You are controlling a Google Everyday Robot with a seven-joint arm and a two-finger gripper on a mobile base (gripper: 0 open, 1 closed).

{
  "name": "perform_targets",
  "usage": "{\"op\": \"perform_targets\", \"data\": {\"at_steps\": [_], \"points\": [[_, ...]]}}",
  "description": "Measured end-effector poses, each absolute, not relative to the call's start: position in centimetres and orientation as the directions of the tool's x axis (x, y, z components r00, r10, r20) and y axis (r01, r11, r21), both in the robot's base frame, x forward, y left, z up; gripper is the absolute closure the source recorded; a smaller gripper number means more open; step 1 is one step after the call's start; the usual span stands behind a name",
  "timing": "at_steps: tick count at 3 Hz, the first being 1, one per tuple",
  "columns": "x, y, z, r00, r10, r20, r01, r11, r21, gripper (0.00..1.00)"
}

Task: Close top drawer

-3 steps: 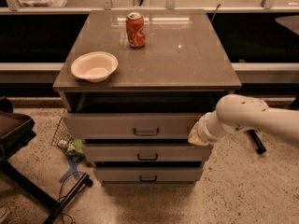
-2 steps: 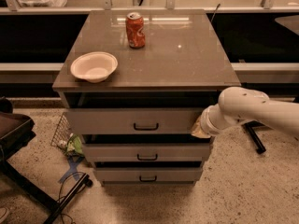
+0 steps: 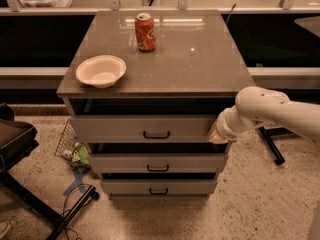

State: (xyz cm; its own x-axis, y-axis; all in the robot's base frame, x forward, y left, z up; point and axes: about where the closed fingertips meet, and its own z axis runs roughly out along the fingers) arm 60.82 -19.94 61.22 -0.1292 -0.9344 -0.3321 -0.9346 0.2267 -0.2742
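At the right end of the top drawer's (image 3: 142, 129) pale front sat the gripper (image 3: 218, 133); whether it was open or closed could not be told. The drawer stood slightly out beneath the cabinet top (image 3: 200, 59), which carried a white bowl (image 3: 101, 70) and a red soda can (image 3: 145, 32).

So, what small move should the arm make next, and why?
Probably a short, slow push on the top drawer toward the cabinet. Its front stands out past the cabinet top, with a dark gap above it, so it is not yet closed. The claw is at the right end of that front, seemingly touching it.
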Motion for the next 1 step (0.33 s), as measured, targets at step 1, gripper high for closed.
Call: {"op": "perform_targets", "data": {"at_steps": [1], "points": [[60.61, -20.1, 61.34, -0.13, -0.935, -0.33, -0.934, 0.228, -0.277, 1.0]]}}
